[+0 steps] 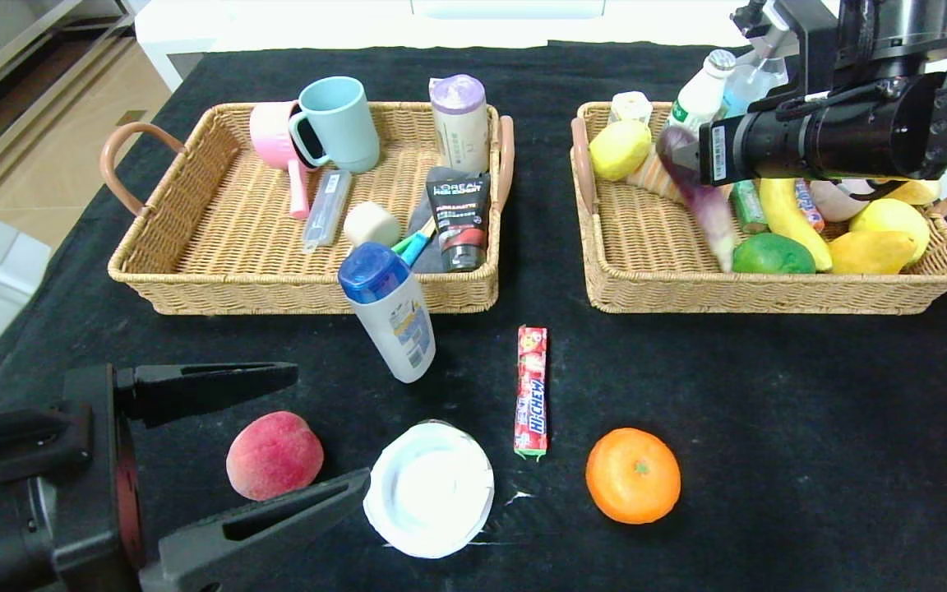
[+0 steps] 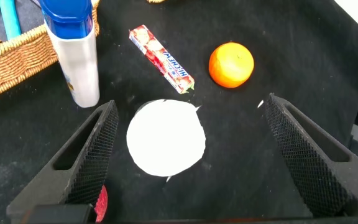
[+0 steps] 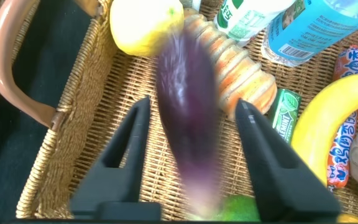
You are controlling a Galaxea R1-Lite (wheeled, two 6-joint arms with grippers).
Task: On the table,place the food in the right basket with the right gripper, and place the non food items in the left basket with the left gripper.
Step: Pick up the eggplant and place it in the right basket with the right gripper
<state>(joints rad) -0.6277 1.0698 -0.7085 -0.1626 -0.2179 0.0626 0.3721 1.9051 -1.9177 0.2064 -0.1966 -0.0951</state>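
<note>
Mostly black-clothed table (image 1: 769,427), white counter (image 1: 293,25) behind, tan floor (image 1: 38,140)

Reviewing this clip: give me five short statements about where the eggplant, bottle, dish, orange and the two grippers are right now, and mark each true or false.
1. The eggplant is over the right basket, between the fingers of the right gripper. True.
2. The white bottle lies inside the left basket. False: it stands on the table in front of that basket.
3. The left gripper is open above the white dish. True.
4. The orange is in the right basket. False: it sits on the table.
5. The Hi-Chew stick lies between the dish and the orange. True.
</note>
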